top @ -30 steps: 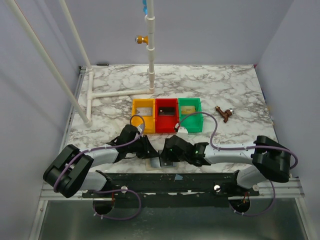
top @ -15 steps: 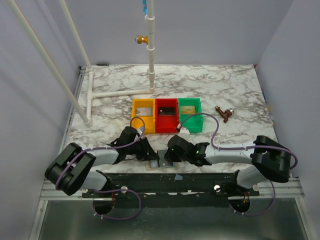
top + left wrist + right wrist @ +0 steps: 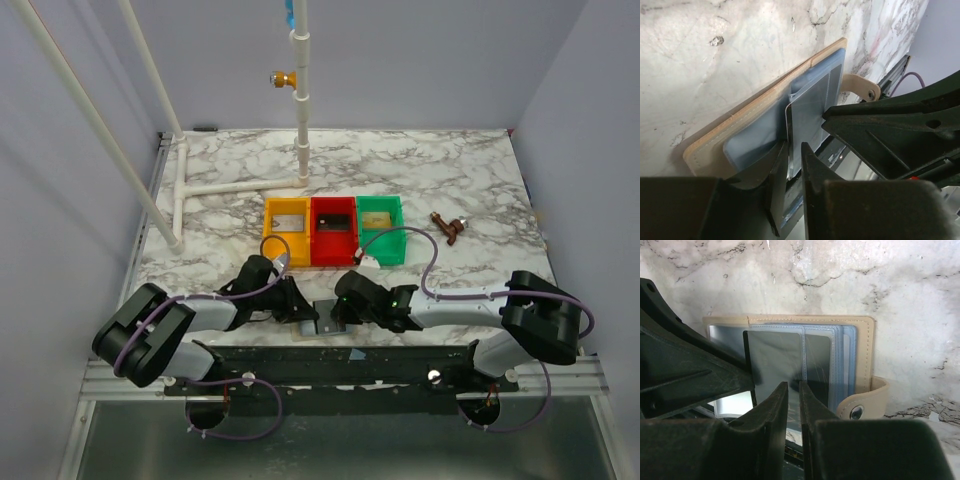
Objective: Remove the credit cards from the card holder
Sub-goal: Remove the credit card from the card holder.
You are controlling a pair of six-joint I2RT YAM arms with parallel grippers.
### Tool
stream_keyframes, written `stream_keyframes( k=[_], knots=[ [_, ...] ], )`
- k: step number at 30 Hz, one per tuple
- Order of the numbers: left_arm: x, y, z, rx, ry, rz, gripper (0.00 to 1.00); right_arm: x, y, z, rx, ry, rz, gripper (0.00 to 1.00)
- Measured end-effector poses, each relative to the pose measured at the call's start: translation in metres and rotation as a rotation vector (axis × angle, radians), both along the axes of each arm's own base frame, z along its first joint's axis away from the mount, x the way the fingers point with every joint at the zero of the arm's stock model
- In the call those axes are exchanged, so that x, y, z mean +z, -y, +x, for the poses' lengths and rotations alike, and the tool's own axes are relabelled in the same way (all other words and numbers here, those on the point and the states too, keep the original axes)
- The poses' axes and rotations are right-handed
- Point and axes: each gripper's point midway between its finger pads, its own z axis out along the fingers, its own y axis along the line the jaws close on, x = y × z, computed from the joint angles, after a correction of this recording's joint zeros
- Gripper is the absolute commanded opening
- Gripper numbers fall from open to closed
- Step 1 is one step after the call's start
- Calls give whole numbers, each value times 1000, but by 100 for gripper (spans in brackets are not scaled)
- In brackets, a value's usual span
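The card holder (image 3: 318, 320) lies open at the table's near edge, tan rim with grey-blue clear sleeves (image 3: 755, 135) and a snap tab (image 3: 860, 407). My left gripper (image 3: 303, 318) (image 3: 794, 150) is shut on the left edge of one thin sleeve leaf that stands up. My right gripper (image 3: 336, 316) (image 3: 793, 387) is shut at the right side of a dark-looking sleeve leaf (image 3: 775, 360); I cannot tell whether a card is in it. A grey card (image 3: 288, 214) lies in the yellow tray, a black card (image 3: 335, 222) in the red tray and a tan card (image 3: 375, 220) in the green tray.
The yellow tray (image 3: 270, 240), red tray (image 3: 333, 258) and green tray (image 3: 397, 245) stand in a row just beyond the grippers. A white pipe frame (image 3: 240, 187) stands at the back left. A small brown object (image 3: 447, 228) lies to the right. The black rail (image 3: 350, 360) runs right below the holder.
The dark leaf held by my right gripper was tilted up a second ago and now lies lower and flatter over the holder. Both grippers have shifted only slightly.
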Motion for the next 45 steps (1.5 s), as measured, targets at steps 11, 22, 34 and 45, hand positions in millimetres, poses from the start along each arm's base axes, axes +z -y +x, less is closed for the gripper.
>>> stream_keyframes(
  k=[11,22,34,45],
  knots=[
    [4,3,-2,8,-8,-59,0,-1,5,1,-17,-2,-25,11],
    [5,3,-2,3,-1,-58,0,-2,8,4,-33,-4,-60,21],
    [20,7,-3,-19,38,-183,0,9,14,2,-11,25,-41,45],
    [23,10,-11,5,-45,-339,0,7,36,1,-30,19,10,47]
  ],
)
